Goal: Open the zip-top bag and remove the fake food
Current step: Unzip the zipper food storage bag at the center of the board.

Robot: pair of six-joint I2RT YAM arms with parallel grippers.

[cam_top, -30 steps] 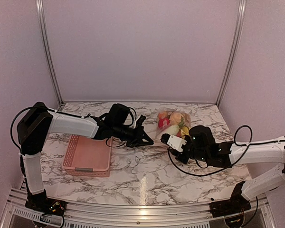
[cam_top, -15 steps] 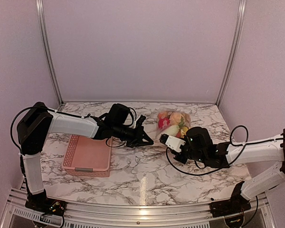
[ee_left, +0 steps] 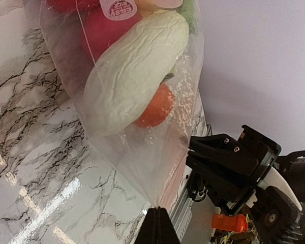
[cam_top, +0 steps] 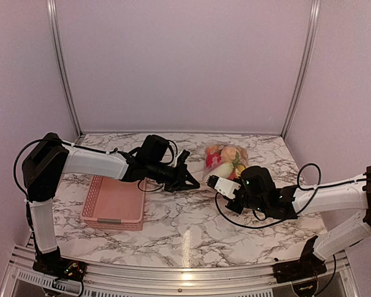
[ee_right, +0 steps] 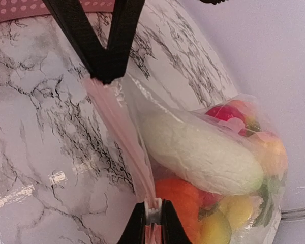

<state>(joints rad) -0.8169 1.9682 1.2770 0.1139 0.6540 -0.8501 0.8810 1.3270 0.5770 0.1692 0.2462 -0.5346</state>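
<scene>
The zip-top bag (cam_top: 223,160) lies at the back middle of the marble table, its pink zip strip (ee_right: 120,133) stretched between both grippers. Inside is the fake food: a whitish vegetable (ee_right: 203,150), an orange piece (ee_right: 179,198), plus red and yellow pieces. My left gripper (ee_left: 159,211) is shut on the bag's corner at one end of the strip. My right gripper (ee_right: 153,214) is shut on the white zip slider (ee_right: 153,209) at the other end. In the top view the left gripper (cam_top: 196,184) and right gripper (cam_top: 212,180) sit close together at the bag's near edge.
A pink perforated basket (cam_top: 114,201) stands on the table to the left, under the left arm. The back wall and its metal posts rise just behind the bag. The table's metal rail runs along the near edge.
My right gripper has crept left toward the bag's zip edge and its jaws have closed onto the slider. The left arm and the bag have stayed put.
</scene>
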